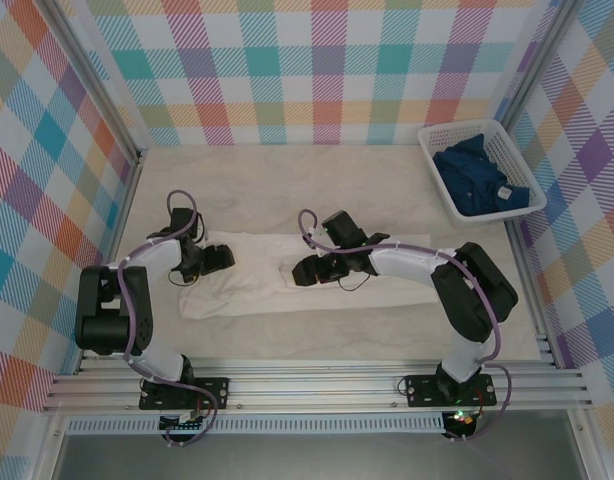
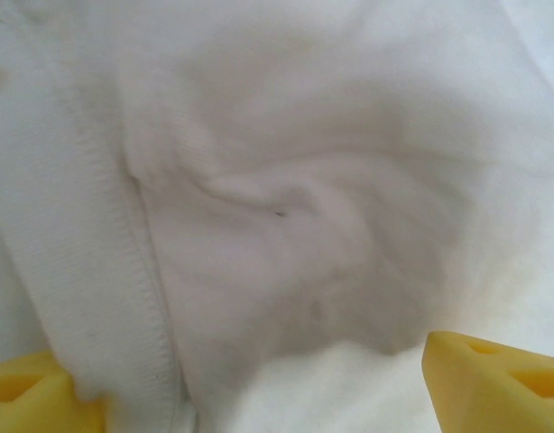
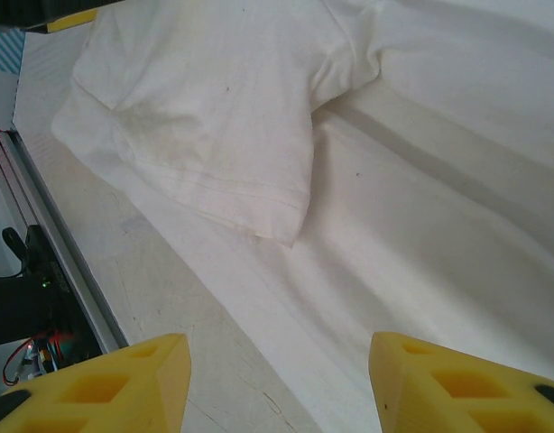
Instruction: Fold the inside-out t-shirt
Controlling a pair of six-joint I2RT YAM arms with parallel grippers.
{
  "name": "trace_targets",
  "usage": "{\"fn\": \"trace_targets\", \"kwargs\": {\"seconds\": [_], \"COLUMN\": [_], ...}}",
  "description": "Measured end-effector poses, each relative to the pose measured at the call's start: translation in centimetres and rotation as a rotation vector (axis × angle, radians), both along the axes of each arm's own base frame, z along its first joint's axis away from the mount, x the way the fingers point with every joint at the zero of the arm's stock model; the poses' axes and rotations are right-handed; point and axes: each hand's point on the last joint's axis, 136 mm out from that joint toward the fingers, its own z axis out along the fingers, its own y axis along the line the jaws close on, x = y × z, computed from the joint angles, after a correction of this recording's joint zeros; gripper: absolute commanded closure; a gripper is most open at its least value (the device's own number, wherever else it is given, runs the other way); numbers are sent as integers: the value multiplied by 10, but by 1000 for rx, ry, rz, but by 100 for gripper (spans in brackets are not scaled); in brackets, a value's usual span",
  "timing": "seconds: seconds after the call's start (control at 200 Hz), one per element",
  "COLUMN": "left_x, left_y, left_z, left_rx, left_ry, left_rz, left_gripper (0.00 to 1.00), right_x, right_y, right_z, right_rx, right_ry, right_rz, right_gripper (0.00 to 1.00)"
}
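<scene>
The white t-shirt [image 1: 242, 290] lies flat as a long folded band across the near middle of the surface [image 1: 337, 190], one short sleeve turned out on top of it in the right wrist view [image 3: 205, 108]. The left end effector [image 1: 225, 258] sits low over the shirt's left end, its yellow fingers [image 2: 493, 379] spread wide with rumpled cloth and a stitched hem beneath, nothing pinched. The right end effector [image 1: 299, 272] hovers above the band's middle, released, its fingers [image 3: 124, 379] apart. A white basket [image 1: 509, 152] holding a dark blue garment [image 1: 482, 180] stands at the far right.
</scene>
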Motion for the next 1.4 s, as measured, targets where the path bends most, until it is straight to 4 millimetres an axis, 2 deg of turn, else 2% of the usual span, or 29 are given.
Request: {"fn": "trace_targets", "kwargs": {"seconds": [0.325,0.43,0.665,0.815,1.255,1.4], "left_x": [-5,-5,-3,-2,-2,3], "left_y": [-11,-11,10,13,19,12], "left_z": [-2,-5,-7,-11,-14,-13], "left_rx": [-36,-31,91,107,136,97], "left_ry": [-3,4,6,28,82,62], "left_rz": [-16,-15,31,36,39,29], "left_gripper": [40,40,39,38,76,91], "right_x": [-1,-1,-1,1,2,2], "right_y": [0,0,0,2,3,3], "right_z": [-8,-9,-9,-8,-8,-8], "right_rx": [-11,-12,-12,-8,-6,-8], "right_ry": [29,30,30,32,33,32], "right_rz": [-7,-8,-7,-5,-5,-5], "right_gripper": [46,46,46,46,47,47]}}
